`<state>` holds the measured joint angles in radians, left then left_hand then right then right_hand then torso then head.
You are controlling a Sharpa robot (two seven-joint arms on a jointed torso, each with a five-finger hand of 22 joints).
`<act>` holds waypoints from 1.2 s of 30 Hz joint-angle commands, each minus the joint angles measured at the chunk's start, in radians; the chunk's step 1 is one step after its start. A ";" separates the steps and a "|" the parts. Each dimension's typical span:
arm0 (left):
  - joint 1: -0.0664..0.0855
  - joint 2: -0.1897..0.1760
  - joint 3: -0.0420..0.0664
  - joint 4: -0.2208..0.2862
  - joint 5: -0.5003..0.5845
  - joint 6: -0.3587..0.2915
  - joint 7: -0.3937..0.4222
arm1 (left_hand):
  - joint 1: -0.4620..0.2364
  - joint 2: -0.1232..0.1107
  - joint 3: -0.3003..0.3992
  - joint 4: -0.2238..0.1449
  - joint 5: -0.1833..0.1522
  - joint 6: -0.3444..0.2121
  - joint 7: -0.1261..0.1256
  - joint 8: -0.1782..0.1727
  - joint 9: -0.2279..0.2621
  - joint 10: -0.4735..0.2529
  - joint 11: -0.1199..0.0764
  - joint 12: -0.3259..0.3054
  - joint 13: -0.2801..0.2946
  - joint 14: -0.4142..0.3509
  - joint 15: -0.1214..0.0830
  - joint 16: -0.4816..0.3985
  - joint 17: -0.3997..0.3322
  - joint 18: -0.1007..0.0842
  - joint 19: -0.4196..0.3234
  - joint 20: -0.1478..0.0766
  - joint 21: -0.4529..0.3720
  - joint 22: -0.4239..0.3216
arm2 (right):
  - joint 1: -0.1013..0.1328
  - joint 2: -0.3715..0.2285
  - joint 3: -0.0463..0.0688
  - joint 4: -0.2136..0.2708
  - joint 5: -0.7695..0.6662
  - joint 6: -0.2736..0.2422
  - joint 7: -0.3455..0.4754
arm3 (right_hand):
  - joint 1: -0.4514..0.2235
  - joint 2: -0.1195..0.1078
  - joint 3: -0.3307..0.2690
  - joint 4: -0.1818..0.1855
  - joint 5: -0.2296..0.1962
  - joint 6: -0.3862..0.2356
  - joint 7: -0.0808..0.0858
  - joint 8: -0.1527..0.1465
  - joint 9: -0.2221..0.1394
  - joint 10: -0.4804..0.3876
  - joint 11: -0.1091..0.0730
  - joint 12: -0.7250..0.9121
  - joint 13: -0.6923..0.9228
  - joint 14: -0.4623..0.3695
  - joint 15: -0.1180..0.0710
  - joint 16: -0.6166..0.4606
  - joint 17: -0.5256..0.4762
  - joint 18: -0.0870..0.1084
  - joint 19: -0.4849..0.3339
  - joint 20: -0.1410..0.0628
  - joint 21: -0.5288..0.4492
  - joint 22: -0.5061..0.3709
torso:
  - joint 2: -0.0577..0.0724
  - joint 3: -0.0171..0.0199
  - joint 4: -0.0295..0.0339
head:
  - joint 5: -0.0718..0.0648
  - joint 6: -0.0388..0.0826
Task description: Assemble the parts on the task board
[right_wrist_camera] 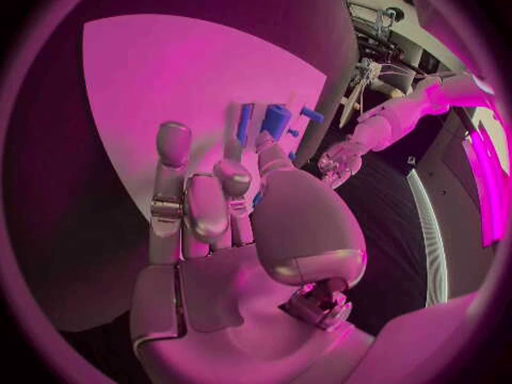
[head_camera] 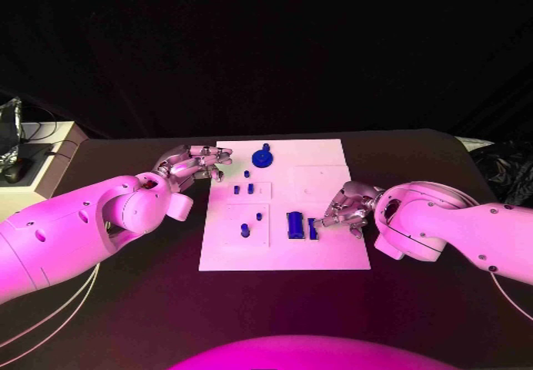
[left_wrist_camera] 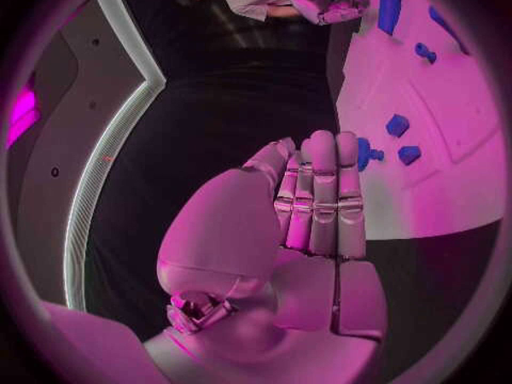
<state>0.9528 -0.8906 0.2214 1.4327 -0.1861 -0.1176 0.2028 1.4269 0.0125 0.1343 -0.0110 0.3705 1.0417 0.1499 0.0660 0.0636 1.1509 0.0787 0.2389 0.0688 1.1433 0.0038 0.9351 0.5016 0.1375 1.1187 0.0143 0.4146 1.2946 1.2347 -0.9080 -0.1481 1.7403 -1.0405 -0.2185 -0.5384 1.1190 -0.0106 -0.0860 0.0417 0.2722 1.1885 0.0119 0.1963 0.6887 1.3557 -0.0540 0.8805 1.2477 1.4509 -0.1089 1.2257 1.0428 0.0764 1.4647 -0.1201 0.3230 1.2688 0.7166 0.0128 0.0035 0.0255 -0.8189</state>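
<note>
On the white board [head_camera: 284, 254] a tall blue block [head_camera: 294, 224] is set lengthwise beside the right hand [head_camera: 346, 212], whose fingers [head_camera: 330, 222] hover near a thinner blue piece [head_camera: 313, 229], while the left hand [head_camera: 191, 166] is curled empty at the board's edge.

We see white task board [head_camera: 322, 254] flat at table ctr. Blue parts on it: round disc [head_camera: 262, 159] at far edge, rectangular block [head_camera: 294, 224] near right side, small pegs [head_camera: 244, 229] mid-left.
</note>
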 commanded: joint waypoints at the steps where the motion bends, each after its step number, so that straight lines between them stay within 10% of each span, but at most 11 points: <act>1: 0.000 0.002 0.001 0.002 -0.003 0.018 0.005 | -0.006 0.003 0.005 0.000 0.004 -0.006 0.000 0.001 0.001 -0.006 -0.001 0.005 0.000 0.000 0.004 -0.002 -0.001 0.000 0.008 0.002 -0.005 0.002 | 0.007 -0.002 0.004 0.011 0.015 -0.043 0.054 | 0.026 0.016 0.012 -0.017 -0.006 -0.001 -0.008 0.008 0.004 0.005 -0.008 0.012 0.006 0.002 -0.005 0.007 0.002 -0.005 0.047 -0.005 0.008 0.002 | -0.001 -0.0004 -0.0004 | 0.000 0.003; 10: -0.001 0.003 0.001 0.002 -0.003 0.019 0.005 | -0.006 0.003 0.005 0.000 0.004 -0.006 0.000 0.001 0.001 -0.006 -0.001 0.005 0.000 0.000 0.004 -0.002 -0.001 0.000 0.008 0.002 -0.005 0.002 | 0.017 0.029 0.008 0.011 -0.043 -0.039 0.050 | 0.049 0.026 0.056 -0.084 -0.062 0.003 -0.016 0.021 0.007 0.017 -0.014 0.033 0.020 0.003 -0.010 0.016 0.013 -0.011 0.047 -0.010 0.042 0.014 | 0.000 -0.0012 -0.0006 | 0.000 0.005; 36: -0.001 0.002 0.001 0.001 -0.003 0.020 0.003 | -0.006 0.003 0.007 0.000 0.004 -0.008 0.001 0.000 0.001 -0.007 -0.001 0.006 0.000 0.000 0.004 -0.002 -0.002 0.000 0.009 0.002 -0.007 0.003 | -0.018 0.087 -0.004 0.007 -0.104 0.003 0.026 | 0.082 -0.016 0.076 -0.110 -0.103 0.015 -0.021 0.035 0.000 0.022 -0.017 0.039 0.029 0.003 -0.012 0.019 0.020 -0.014 0.048 -0.012 0.055 0.020 | 0.001 0.0011 0.0004 | 0.003 -0.003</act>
<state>0.9518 -0.8897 0.2212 1.4322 -0.1868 -0.1149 0.2015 1.4270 0.0125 0.1342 -0.0111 0.3705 1.0417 0.1499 0.0660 0.0636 1.1509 0.0787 0.2389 0.0688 1.1433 0.0037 0.9351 0.5007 0.1374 1.1223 0.0180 0.4107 1.2962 1.2216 -0.8183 -0.1491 1.7427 -1.1194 -0.2362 -0.5141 1.2023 -0.0180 -0.0155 -0.0673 0.1723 1.1994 -0.0063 0.2280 0.6896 1.3719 -0.0702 0.9141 1.2755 1.4545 -0.1124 1.2413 1.0616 0.0765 1.4630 -0.1255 0.3762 1.2888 0.7172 0.0133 0.0039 0.0276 -0.8208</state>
